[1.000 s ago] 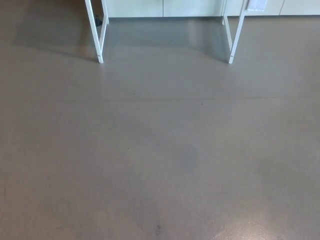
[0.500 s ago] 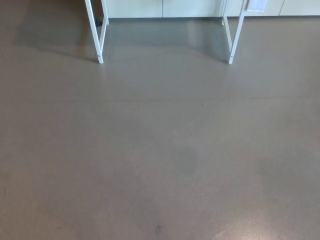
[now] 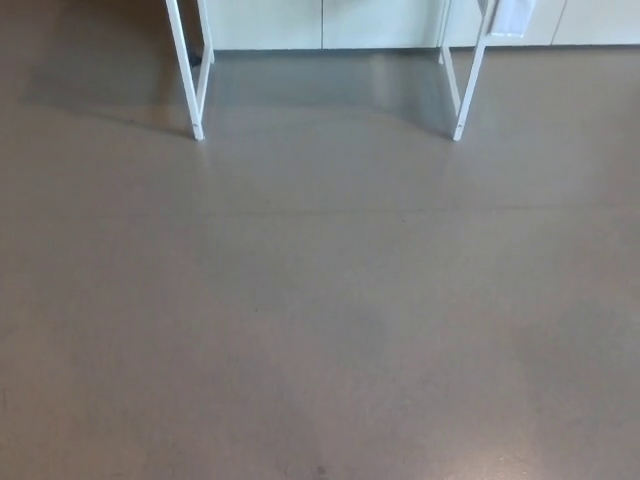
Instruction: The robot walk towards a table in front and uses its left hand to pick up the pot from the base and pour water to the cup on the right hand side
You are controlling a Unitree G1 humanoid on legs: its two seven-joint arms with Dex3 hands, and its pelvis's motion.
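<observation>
A grey-brown floor (image 3: 320, 320) fills nearly the whole head view, smooth, with faint dark marks and a thin seam running across it. Along the top edge stands a pale wall of cabinet panels (image 3: 270, 22). In front of it rise the white legs of the bench: the left pair (image 3: 190, 80) and the right pair (image 3: 465, 85). Neither hand shows, so the state of the fingers cannot be told. The pot and cup lie out of view.

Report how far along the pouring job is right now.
Nothing looks done. In hand: the approach, with only grey floor ahead and the white table legs at the picture's top. Left: reaching the table, lifting the pot, pouring; pot, cup and both hands are out of view.
</observation>
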